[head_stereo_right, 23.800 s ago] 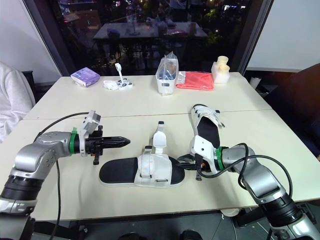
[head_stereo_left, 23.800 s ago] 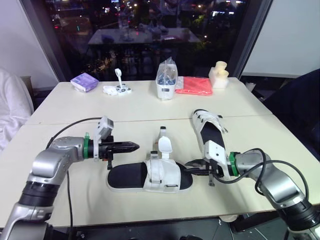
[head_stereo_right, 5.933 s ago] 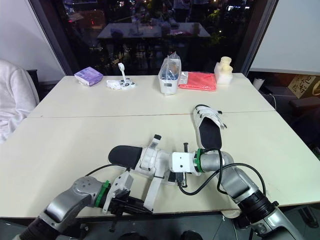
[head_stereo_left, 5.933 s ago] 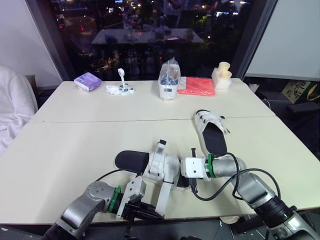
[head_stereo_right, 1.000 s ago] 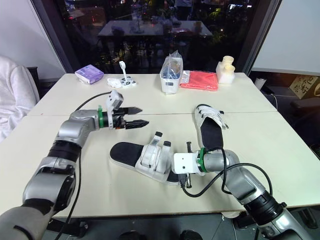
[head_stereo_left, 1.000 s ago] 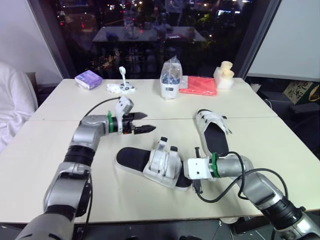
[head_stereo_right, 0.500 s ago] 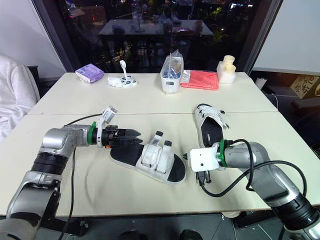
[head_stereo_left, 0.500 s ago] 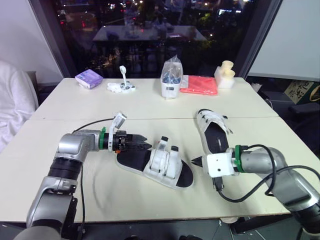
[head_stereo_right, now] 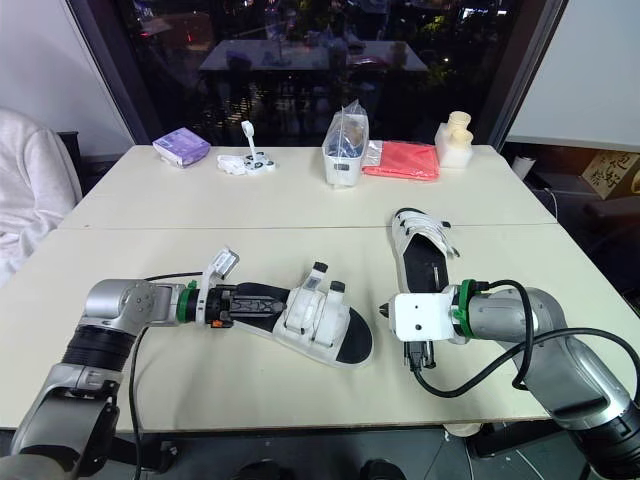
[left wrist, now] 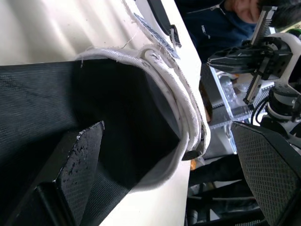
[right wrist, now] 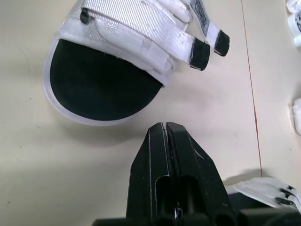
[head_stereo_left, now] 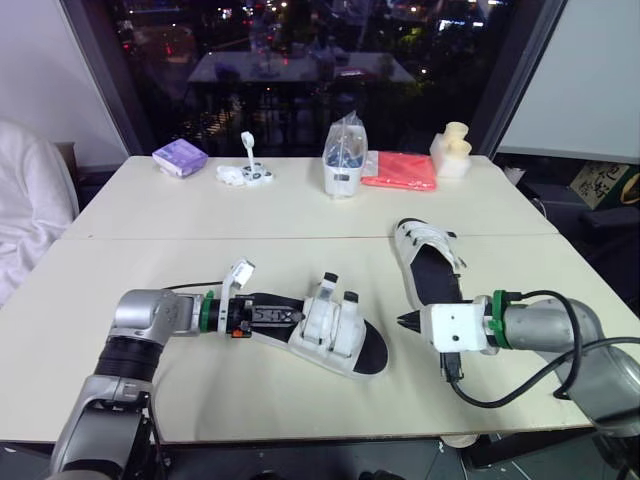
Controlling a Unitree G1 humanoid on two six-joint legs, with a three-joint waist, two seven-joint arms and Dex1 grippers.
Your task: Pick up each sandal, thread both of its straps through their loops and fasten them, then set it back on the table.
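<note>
Near sandal (head_stereo_left: 325,330) flat mid-counter (head_stereo_left: 150,235), well inside the front edge, left tool (head_stereo_left: 275,317) spread open over its black heel, further in than a moment ago, right tool (head_stereo_left: 404,322) pinched closed just off the toe, second sandal (head_stereo_left: 430,265) beyond, open room ahead.

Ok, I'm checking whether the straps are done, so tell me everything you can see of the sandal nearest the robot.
The near sandal lies flat on the table, heel toward the left gripper, toe toward the shut right gripper, which is apart from it. It has a black textured footbed, a white sole rim and two white webbing straps across the forefoot, their black-tipped ends standing free. The left gripper's open fingers lie over the heel.
</note>
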